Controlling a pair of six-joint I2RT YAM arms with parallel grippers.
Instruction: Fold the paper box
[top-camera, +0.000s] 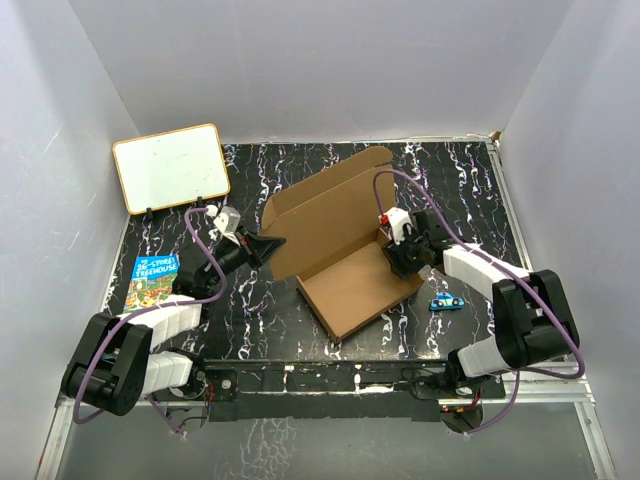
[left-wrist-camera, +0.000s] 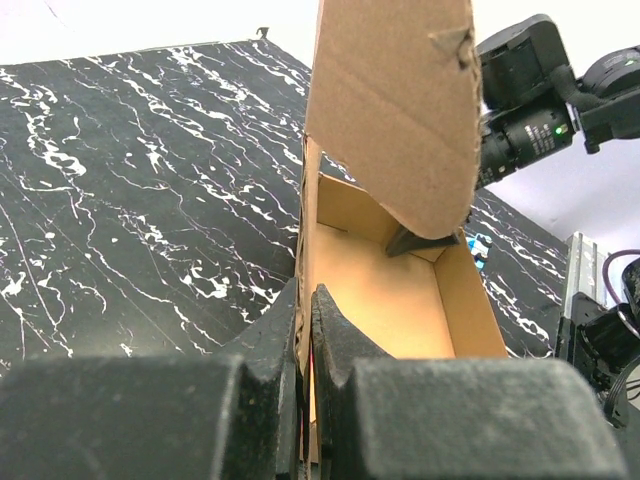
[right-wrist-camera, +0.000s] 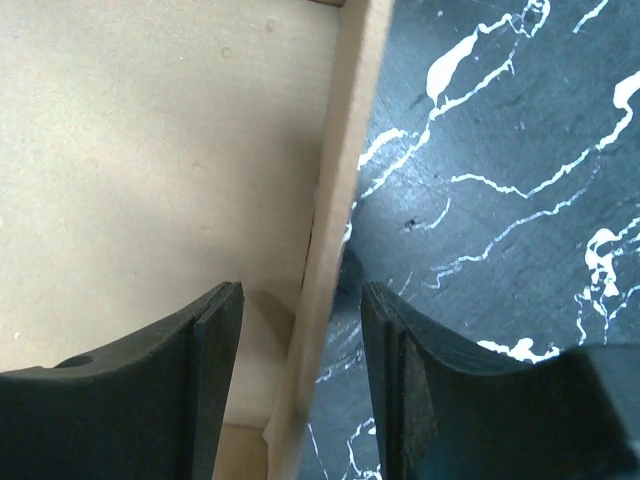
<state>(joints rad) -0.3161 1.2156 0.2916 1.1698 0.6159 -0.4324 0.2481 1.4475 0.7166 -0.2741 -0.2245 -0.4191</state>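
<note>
The paper box (top-camera: 330, 235) is brown cardboard, partly folded: its base lies flat on the black marbled table and a tall back panel stands upright. My left gripper (top-camera: 275, 243) is shut on the back panel's left edge, and in the left wrist view the cardboard edge is pinched between the jaws of that gripper (left-wrist-camera: 307, 295). The tray's inside (left-wrist-camera: 390, 300) shows beyond it. My right gripper (top-camera: 395, 255) is at the box's right side. In the right wrist view this gripper (right-wrist-camera: 302, 290) stands open astride the right wall (right-wrist-camera: 340, 180), one finger on each side, not touching it.
A white board with a tan frame (top-camera: 170, 167) leans at the back left. A colourful book (top-camera: 155, 280) lies at the left edge. A small blue toy car (top-camera: 446, 301) sits just right of the box, near the right arm.
</note>
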